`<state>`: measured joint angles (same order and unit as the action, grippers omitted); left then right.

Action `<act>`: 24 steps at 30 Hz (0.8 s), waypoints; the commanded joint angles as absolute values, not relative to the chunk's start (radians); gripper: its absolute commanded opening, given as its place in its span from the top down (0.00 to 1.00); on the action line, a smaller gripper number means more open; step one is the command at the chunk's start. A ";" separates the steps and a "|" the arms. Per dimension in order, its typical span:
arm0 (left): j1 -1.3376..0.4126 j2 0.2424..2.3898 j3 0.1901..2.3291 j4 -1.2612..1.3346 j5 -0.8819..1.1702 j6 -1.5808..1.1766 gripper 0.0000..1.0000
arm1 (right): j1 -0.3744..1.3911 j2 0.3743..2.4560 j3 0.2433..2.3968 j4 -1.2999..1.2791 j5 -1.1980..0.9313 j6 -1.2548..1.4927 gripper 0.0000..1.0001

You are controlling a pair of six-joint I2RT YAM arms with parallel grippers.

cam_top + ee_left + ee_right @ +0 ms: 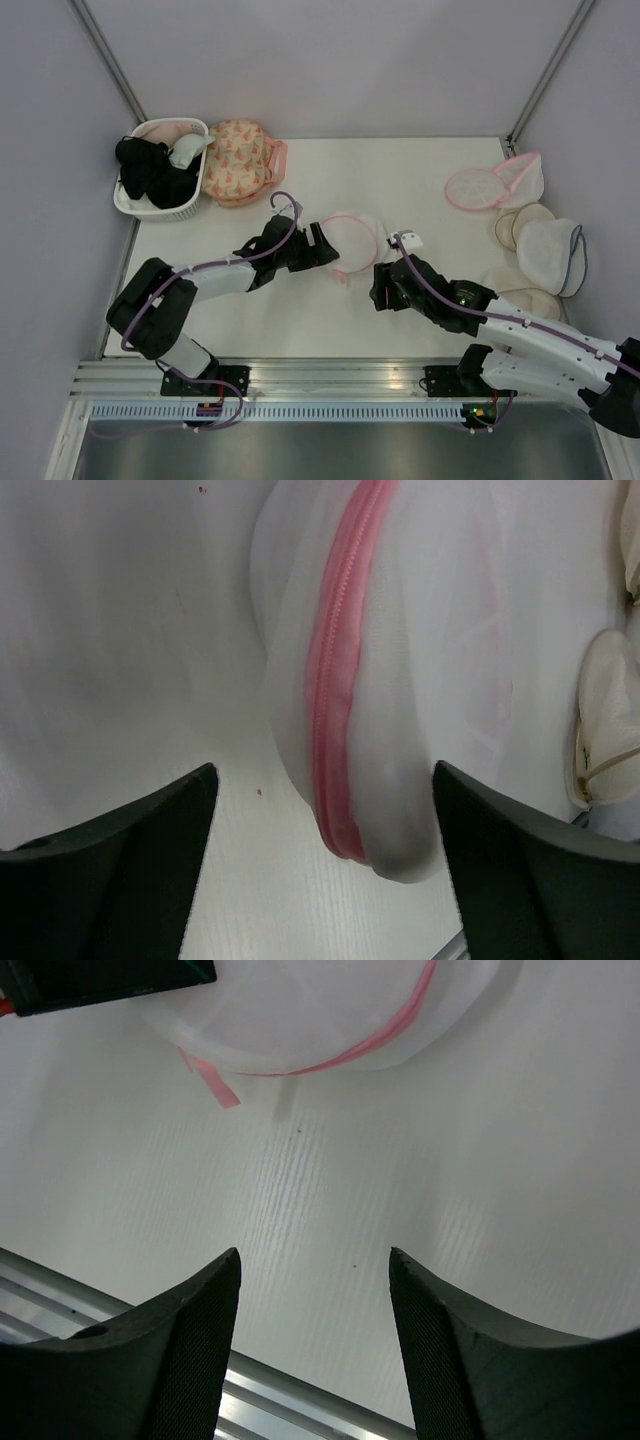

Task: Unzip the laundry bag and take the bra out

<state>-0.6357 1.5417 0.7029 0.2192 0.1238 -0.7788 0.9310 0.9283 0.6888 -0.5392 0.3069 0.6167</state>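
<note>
The laundry bag (pixel 354 238) is a round white mesh pouch with a pink rim, lying mid-table. My left gripper (pixel 326 246) is open at its left edge. In the left wrist view the bag's pink zipper (pixel 338 710) and bulging edge lie between the open fingers of my left gripper (pixel 324 770), without either finger touching. My right gripper (pixel 384 288) is open and empty just right of and nearer than the bag. In the right wrist view my right gripper (pixel 315 1255) is over bare table, with the bag (pixel 300 1010) and a pink tab (pixel 212 1078) beyond. The bra is hidden.
A white basket (pixel 133 205) with black garments stands at the back left, next to a peach floral bag (pixel 238 160). Pink-rimmed mesh bags (pixel 478 188), pale cups (pixel 520 225) and a white blue-trimmed bag (pixel 552 255) lie at the right. A metal rail (pixel 300 1405) runs along the near edge.
</note>
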 commanded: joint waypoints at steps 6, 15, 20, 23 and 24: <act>-0.632 1.586 0.738 0.399 0.221 -0.828 0.70 | 1.041 0.972 0.684 -0.440 0.291 0.686 0.48; -0.673 1.441 0.632 0.378 0.108 -1.038 0.98 | 1.089 0.942 0.660 -0.342 0.325 0.782 0.62; -0.780 1.250 0.511 0.290 -0.167 -1.276 0.98 | 1.121 0.965 0.629 -0.195 0.291 0.853 0.62; -0.821 1.145 0.473 0.268 -0.238 -1.392 0.98 | 1.135 0.976 0.603 -0.128 0.276 0.879 0.60; -0.824 1.117 0.454 0.275 -0.235 -1.422 0.98 | 1.140 0.980 0.595 -0.111 0.267 0.880 0.60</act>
<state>-0.8062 1.1851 0.4805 0.2779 -0.1093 -1.2224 1.1275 0.9688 0.6174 -0.2352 0.2836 0.8299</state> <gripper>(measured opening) 0.041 0.398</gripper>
